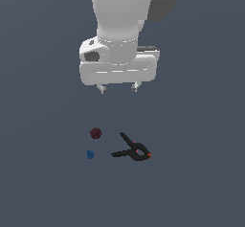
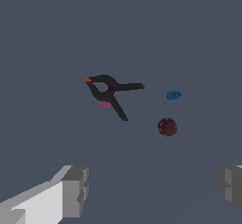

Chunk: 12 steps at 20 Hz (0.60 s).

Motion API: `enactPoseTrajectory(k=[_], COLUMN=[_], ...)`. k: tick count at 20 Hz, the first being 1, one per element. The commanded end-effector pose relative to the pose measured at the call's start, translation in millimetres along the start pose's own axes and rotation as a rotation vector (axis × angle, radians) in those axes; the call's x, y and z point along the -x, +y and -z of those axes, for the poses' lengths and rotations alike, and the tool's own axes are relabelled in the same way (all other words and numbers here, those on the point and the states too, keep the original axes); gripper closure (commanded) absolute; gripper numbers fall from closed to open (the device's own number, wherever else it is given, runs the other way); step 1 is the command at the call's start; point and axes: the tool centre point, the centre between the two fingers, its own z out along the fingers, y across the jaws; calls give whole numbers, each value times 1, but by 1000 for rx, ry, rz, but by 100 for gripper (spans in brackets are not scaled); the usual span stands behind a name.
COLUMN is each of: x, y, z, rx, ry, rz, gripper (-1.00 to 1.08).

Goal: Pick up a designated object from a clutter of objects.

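Note:
The designated object, a tiny bright blue piece [image 1: 90, 154] [image 2: 173, 95], lies on the dark floor at the exterior view's left of the clutter. Just behind it rests a dark red bumpy ball [image 1: 95, 133] [image 2: 167, 127]. A black spring clamp [image 1: 131, 150] [image 2: 109, 94] with a red-orange tip lies to the exterior view's right. My gripper [image 1: 118, 87] [image 2: 151, 190] hangs well above and behind all three, open, with nothing between its fingers [image 2: 75, 190].
The floor [image 1: 191, 187] is a plain dark grey surface. The white arm [image 1: 129, 10] fills the upper middle of the exterior view.

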Motion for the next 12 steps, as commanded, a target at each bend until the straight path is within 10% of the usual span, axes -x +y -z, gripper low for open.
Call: enactPoseTrajectory(k=[1, 12], x=[-5, -29], y=[5, 31], z=[-7, -44], rx=[1, 2], ry=[-2, -12], rz=[45, 290], gripper=[-92, -92])
